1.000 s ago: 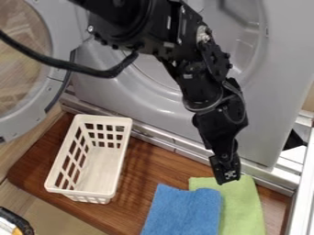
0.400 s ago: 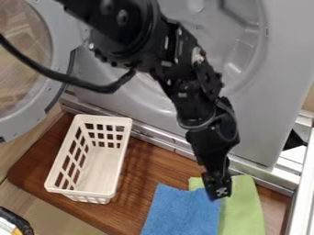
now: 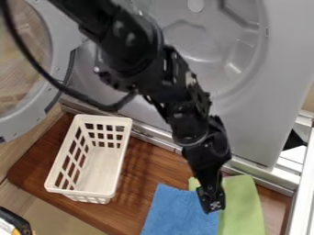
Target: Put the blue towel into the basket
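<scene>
What looks like a laundry area: a grey machine [image 3: 257, 119] with a rounded hollow and, at left, an open round door [image 3: 27, 114]. Nearer, a wooden table [image 3: 147, 165] holds a white basket [image 3: 122, 158], a blue towel [image 3: 175, 213] and a green towel [image 3: 245, 202].

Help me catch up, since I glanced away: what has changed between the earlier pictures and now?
The end effector has moved down and a little toward the view's left, from the green towel to the right edge of the blue towel. Nothing has visibly been picked up or let go. Both towels and the white basket stayed put.
</scene>
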`<action>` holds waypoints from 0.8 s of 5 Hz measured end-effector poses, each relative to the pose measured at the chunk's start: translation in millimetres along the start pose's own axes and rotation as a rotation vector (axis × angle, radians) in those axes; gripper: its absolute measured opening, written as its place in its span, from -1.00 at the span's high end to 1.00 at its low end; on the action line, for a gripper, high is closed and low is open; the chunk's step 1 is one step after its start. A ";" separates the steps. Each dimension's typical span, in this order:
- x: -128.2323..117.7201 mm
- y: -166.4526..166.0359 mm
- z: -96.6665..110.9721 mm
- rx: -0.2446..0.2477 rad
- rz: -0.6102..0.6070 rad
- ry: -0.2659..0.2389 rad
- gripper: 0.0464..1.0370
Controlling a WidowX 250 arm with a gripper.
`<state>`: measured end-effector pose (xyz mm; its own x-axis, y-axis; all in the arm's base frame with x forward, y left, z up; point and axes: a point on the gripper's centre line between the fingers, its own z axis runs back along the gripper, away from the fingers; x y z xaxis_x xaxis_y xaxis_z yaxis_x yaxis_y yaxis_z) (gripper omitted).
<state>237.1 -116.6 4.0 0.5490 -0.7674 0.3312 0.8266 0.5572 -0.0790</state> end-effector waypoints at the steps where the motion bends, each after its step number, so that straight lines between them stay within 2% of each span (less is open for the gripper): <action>1: -9.0 0.1 -15.0 -0.007 0.002 0.018 -0.93; 4: -33.9 7.7 -47.8 0.002 0.058 0.054 -0.93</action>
<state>230.7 -101.4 -52.8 0.6021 -0.7497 0.2747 0.7928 0.6021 -0.0944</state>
